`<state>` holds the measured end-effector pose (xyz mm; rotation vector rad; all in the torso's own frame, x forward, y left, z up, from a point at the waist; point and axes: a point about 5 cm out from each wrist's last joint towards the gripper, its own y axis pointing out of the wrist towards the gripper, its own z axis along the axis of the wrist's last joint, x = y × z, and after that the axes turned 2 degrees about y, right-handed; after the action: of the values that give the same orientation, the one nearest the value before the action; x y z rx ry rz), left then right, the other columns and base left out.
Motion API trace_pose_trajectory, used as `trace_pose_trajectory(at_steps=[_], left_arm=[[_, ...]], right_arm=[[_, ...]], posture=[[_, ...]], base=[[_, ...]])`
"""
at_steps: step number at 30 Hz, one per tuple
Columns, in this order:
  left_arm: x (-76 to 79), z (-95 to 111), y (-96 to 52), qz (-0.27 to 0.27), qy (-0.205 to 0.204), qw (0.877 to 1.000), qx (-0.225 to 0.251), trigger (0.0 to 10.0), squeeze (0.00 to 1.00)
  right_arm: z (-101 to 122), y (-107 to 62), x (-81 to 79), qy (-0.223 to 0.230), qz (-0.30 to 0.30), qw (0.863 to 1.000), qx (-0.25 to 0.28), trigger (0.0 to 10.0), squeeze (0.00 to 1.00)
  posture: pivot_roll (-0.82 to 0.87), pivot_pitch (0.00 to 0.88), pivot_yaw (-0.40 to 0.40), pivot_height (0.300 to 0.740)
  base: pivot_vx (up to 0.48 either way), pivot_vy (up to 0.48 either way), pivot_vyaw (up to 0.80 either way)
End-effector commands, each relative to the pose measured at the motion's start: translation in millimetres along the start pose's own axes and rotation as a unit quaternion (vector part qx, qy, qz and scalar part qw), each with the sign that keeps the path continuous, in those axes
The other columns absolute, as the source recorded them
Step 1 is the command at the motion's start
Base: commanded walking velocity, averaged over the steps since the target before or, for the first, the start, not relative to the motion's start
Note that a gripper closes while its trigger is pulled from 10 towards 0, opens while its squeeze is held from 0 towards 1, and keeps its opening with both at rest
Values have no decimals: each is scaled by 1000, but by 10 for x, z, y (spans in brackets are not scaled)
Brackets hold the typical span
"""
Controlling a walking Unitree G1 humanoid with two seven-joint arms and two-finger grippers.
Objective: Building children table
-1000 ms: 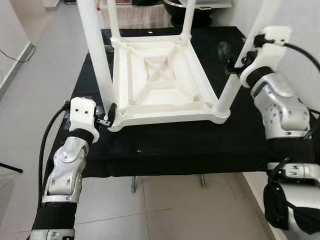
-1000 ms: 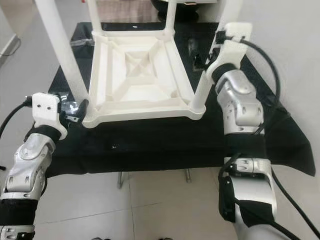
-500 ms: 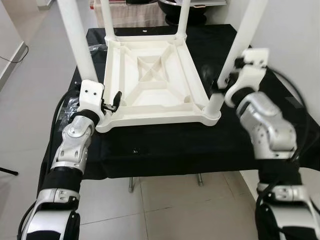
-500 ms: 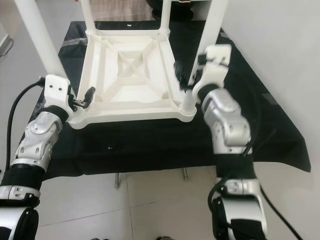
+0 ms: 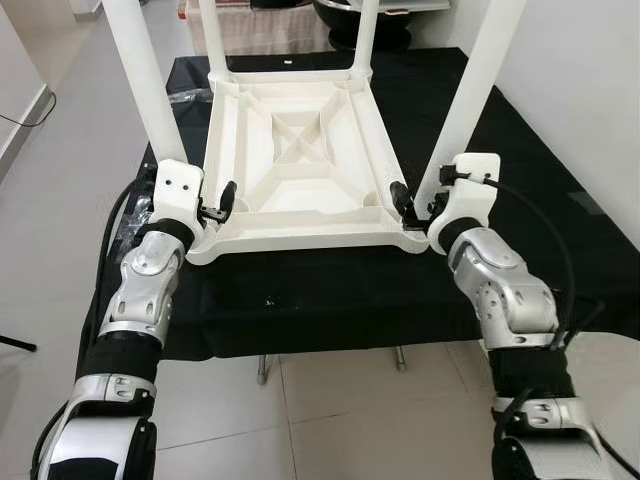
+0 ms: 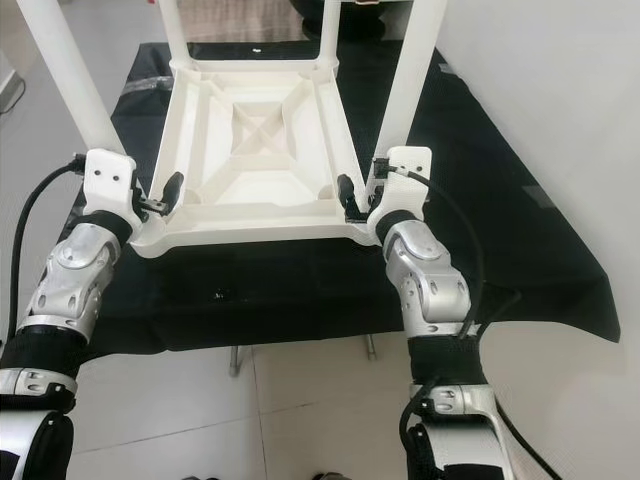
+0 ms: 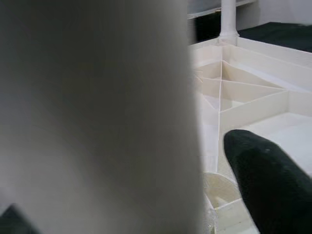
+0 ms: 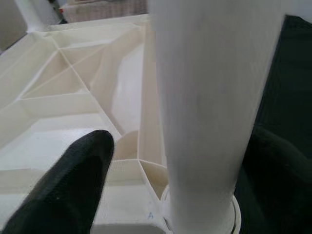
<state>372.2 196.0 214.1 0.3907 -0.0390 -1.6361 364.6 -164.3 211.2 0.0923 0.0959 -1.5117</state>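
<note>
Progress: the white children's table [image 5: 300, 160] lies upside down on a black-covered stand [image 5: 330, 290], and all four legs appear seated in their corner sockets. Judging by that, assembly looks nearly finished; turning it upright seems to remain.
Left gripper [image 5: 213, 212]: fingers spread either side of the base of the near left leg [image 5: 145, 85], one finger inside the frame rim; not visibly squeezing.
Right gripper [image 5: 418, 208]: fingers likewise parted around the foot of the near right leg [image 5: 480, 80], which stands between them.
Table relative to the grippers: its near edge spans between both, the ribbed underside just beyond the fingertips.
Far legs: rising well beyond both grippers.
</note>
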Motion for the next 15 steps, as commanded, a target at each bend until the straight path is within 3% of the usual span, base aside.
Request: trace_pose_trajectory(at_steps=[1, 8, 15], left_arm=[[-20, -45, -22, -5, -10, 1000, -6, 0, 0], [-67, -82, -51, -3, -7, 1000, -17, 0, 0], [-84, -85, -105, -1, -15, 1000, -17, 0, 0]], right_arm=[[-49, 41, -69, 8, 6, 1000, 9, 0, 0], [-30, 79, -172, 21, 23, 999, 32, 0, 0], [-51, 31, -170, 11, 32, 999, 30, 0, 0]], posture=[[-31, 188, -45, 740], [-19, 189, -44, 740], [-20, 190, -42, 740]], base=[[0, 0, 0], [0, 0, 0], [0, 0, 0]])
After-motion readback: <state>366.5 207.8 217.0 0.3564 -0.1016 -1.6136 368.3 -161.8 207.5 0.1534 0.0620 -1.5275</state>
